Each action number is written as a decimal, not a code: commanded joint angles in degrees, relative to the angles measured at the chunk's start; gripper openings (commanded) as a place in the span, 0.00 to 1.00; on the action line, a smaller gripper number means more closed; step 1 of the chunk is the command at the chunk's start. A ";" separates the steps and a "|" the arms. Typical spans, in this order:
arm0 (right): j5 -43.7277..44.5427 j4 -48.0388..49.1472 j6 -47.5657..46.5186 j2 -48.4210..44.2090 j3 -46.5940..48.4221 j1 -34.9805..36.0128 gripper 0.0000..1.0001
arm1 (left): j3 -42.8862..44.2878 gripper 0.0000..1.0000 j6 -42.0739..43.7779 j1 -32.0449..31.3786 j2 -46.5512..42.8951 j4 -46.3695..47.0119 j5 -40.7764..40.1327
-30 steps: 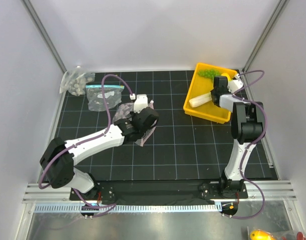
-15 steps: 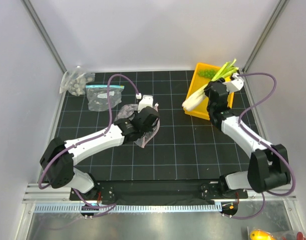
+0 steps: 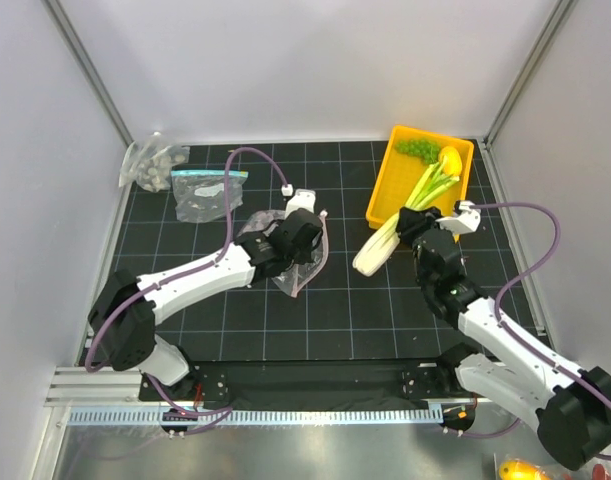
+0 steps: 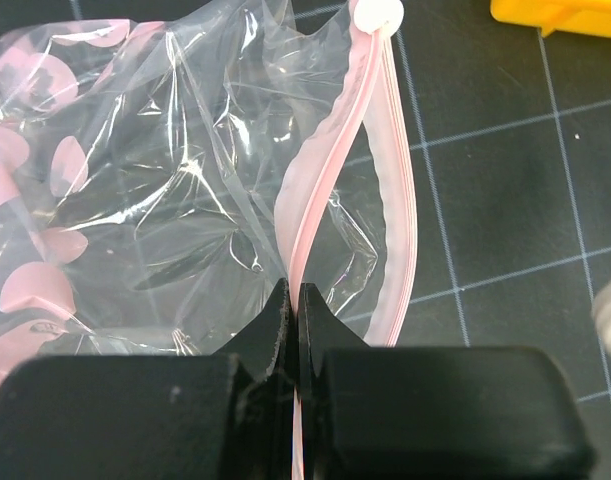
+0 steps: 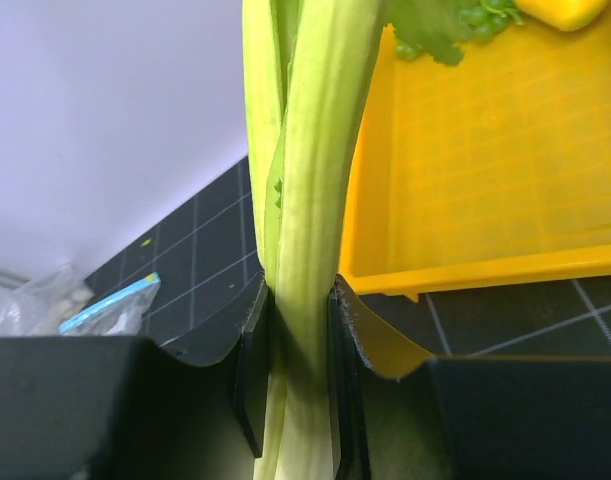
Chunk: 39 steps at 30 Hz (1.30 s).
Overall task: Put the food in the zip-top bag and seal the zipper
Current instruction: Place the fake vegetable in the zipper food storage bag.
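Note:
My left gripper (image 3: 303, 222) is shut on the pink-red zipper strip (image 4: 307, 205) of the dotted zip-top bag (image 3: 290, 262) and holds its mouth up; the pinch shows in the left wrist view (image 4: 293, 300). The bag (image 4: 135, 200) lies crumpled on the mat. My right gripper (image 3: 417, 222) is shut on the celery (image 3: 385, 238), held above the mat with its white end pointing toward the bag. The stalk (image 5: 310, 250) stands between the jaws in the right wrist view (image 5: 300, 330). The lemon (image 3: 450, 158) and the grapes (image 3: 417, 148) lie in the yellow tray (image 3: 385, 195).
A clear bag with a light-blue zipper (image 3: 200, 193) lies at the back left. A bunched dotted bag (image 3: 151, 165) sits in the back-left corner. The yellow tray stands at the back right, by the enclosure wall.
My right gripper lifted the celery out of the yellow tray and carried it forward and left toward the bag. My left gripper shifted slightly right with the zipper strip.

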 commanded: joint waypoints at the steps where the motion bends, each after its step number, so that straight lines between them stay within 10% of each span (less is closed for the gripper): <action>1: -0.06 6.34 -1.52 -3.14 0.65 2.53 0.05 | 2.99 0.00 -0.41 -0.11 1.72 -0.66 3.32; 39: -13.42 42.28 -30.62 -5.95 -8.47 18.53 0.01 | 3.51 0.00 -11.12 -0.02 -10.15 6.98 44.62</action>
